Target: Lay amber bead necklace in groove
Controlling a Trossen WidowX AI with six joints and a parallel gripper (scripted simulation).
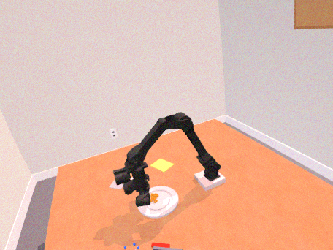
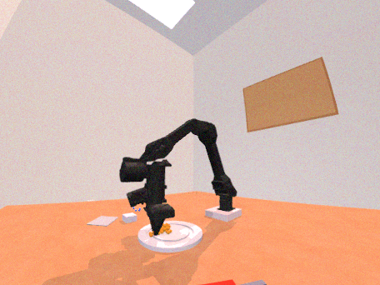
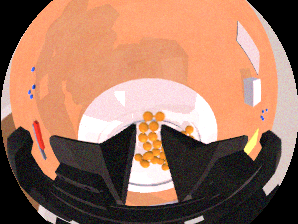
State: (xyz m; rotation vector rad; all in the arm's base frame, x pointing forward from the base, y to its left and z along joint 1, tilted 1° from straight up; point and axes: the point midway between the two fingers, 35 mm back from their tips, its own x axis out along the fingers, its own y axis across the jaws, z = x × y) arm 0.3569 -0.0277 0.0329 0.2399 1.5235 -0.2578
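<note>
The amber bead necklace (image 1: 155,198) (image 2: 167,228) (image 3: 153,136) lies bunched on the left part of the round white bead board (image 1: 174,202) (image 2: 194,238) (image 3: 150,90) in the top and exterior views. A shallow ring groove shows on the board. My gripper (image 2: 157,233) (image 3: 149,126) points down at the bunch, its tips low over the board. The fingers are partly open, with two columns of beads between them and narrow gaps beside these beads. One bead shows beyond the right finger in the wrist view. The right finger partly hides other beads.
A yellow sheet (image 1: 162,165), a pale sheet (image 1: 115,184) (image 2: 102,221) (image 3: 248,47) and a white block (image 2: 129,217) (image 3: 256,92) lie around the board. A red bar (image 1: 161,245) (image 3: 38,135), a grey bar (image 2: 255,283) and small blue beads (image 1: 134,244) (image 3: 33,69) lie farther off.
</note>
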